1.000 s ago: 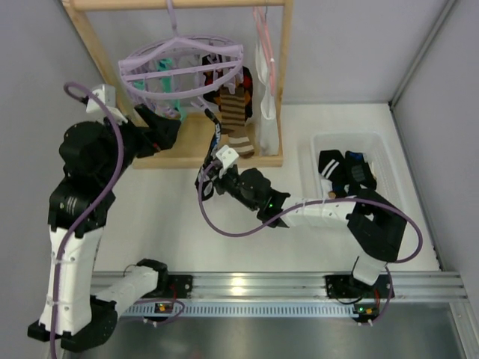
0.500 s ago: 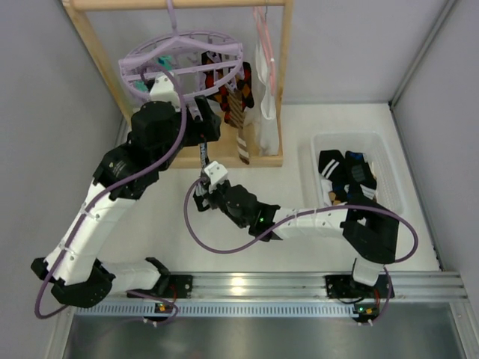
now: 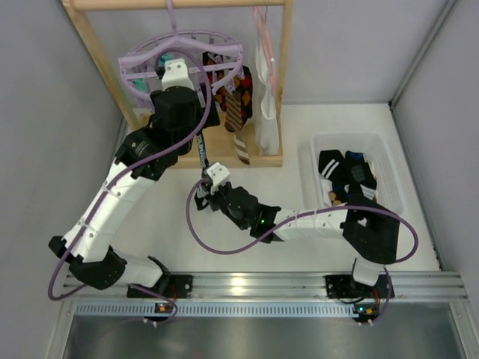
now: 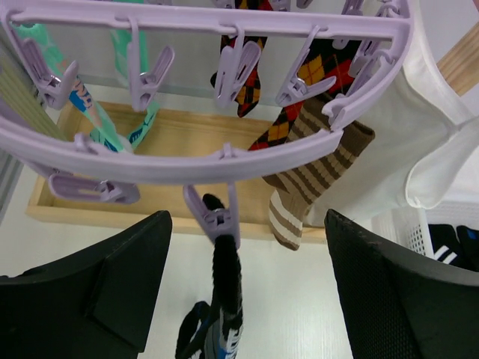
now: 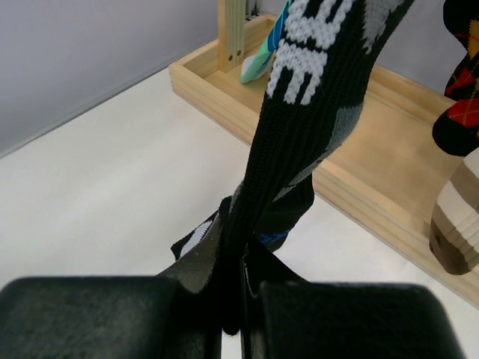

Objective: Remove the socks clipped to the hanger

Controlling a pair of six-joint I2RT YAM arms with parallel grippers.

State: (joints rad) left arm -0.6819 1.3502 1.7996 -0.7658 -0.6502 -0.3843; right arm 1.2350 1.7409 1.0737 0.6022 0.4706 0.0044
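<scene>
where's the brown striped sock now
Left wrist view, right of centre: the brown striped sock hangs from the lavender hanger, between the diamond sock and white garment.

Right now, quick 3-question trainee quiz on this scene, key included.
1. True or false: the right end effector is shut on the black-and-blue knit sock.
2. The left end effector is: A) shut on a clip; B) open, flanking the small lavender plastic clip gripping that sock; C) out of view.
3. What does the brown-and-cream striped sock hang from?
Key: 1 true; 2 B; 3 the round lavender plastic drying hanger.
</scene>
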